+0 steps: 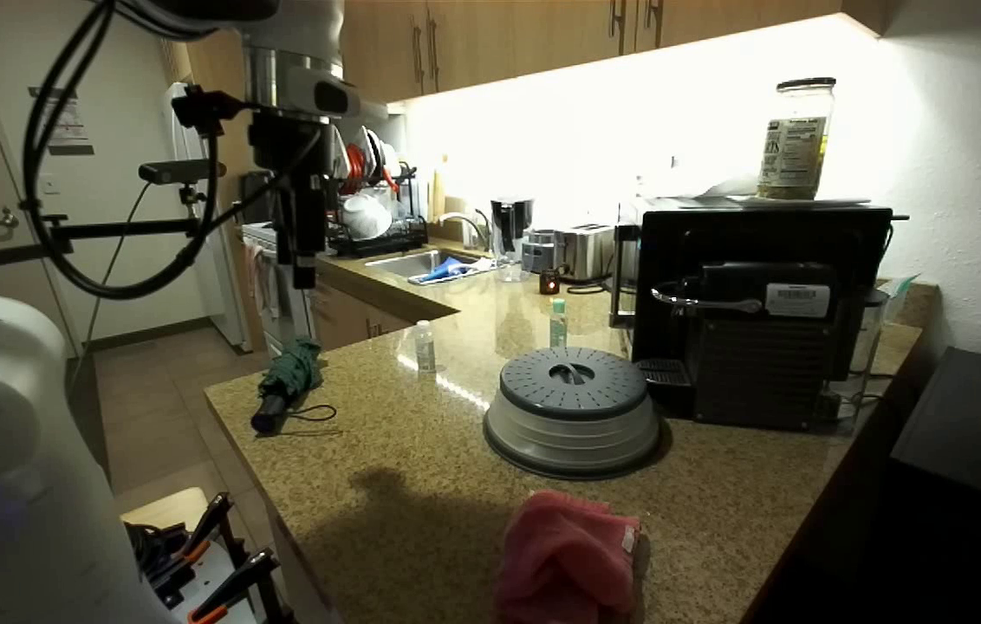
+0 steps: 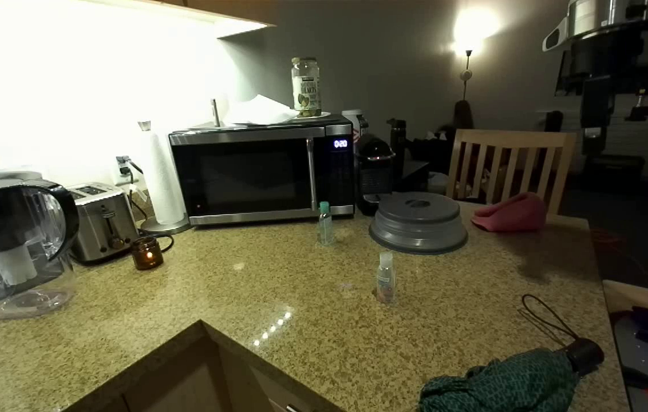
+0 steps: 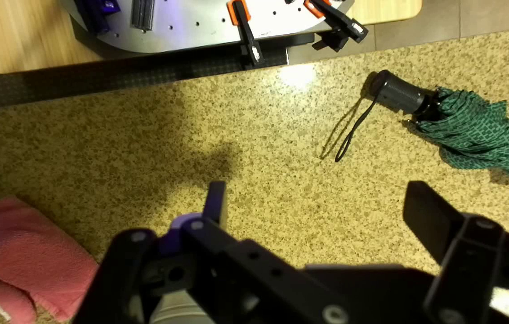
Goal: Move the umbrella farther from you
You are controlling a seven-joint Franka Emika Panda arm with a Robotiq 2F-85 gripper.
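The folded umbrella lies on the granite counter near its edge, with dark green patterned cloth, a black handle and a thin wrist loop. It shows in both exterior views (image 1: 291, 373) (image 2: 510, 380), partly cut off in the latter, and at the right of the wrist view (image 3: 479, 130), where its cloth end is cut off. My gripper (image 3: 316, 193) is open, with nothing between its fingers. It hangs well above the counter, apart from the umbrella, and also shows in both exterior views (image 1: 304, 276) (image 2: 593, 146).
A grey domed lid (image 1: 573, 425) stands mid-counter, with a pink cloth (image 1: 568, 555) beside it. Two small bottles (image 1: 425, 347) (image 1: 558, 324) stand upright nearby. A microwave (image 2: 255, 177) stands against the wall. The counter edge (image 3: 146, 87) runs close to the umbrella's handle.
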